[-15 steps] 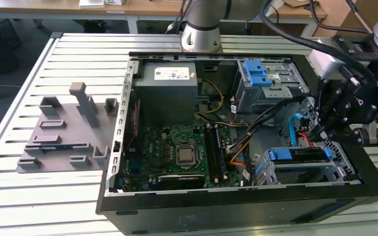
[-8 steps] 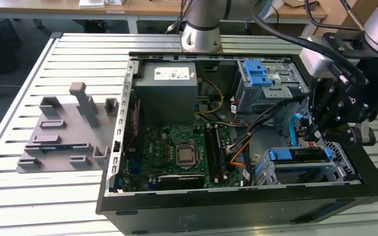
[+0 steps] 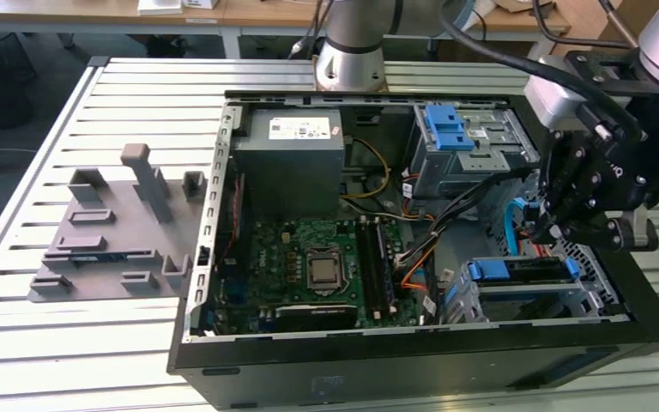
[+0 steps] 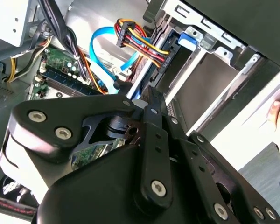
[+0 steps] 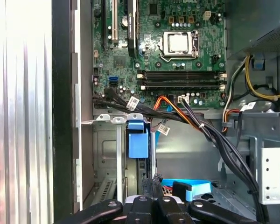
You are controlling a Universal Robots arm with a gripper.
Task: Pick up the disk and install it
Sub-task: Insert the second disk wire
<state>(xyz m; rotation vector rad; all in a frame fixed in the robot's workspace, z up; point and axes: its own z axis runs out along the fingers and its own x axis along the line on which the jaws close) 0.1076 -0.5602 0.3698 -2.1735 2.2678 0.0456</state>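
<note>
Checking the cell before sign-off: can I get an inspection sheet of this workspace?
Surface: slatted metal table, open computer case on it.
Job's things: disk, blue-railed, lying in the case's bay; label not visible.
Clutter: grey fixture block at the exterior view's left of the case.
Grippers: tool hangs inside the case, above the disk.
Cables: blue data cable and coloured power bundle, loose near the bay.
Surroundings: desks behind; a hand beside the case.

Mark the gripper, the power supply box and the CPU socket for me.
gripper [image 3: 582, 225]: exterior view, between its fingertips.
power supply box [image 3: 292, 167]: exterior view, grey top face.
CPU socket [image 5: 179, 43]: first wrist view, silver centre plate.
</note>
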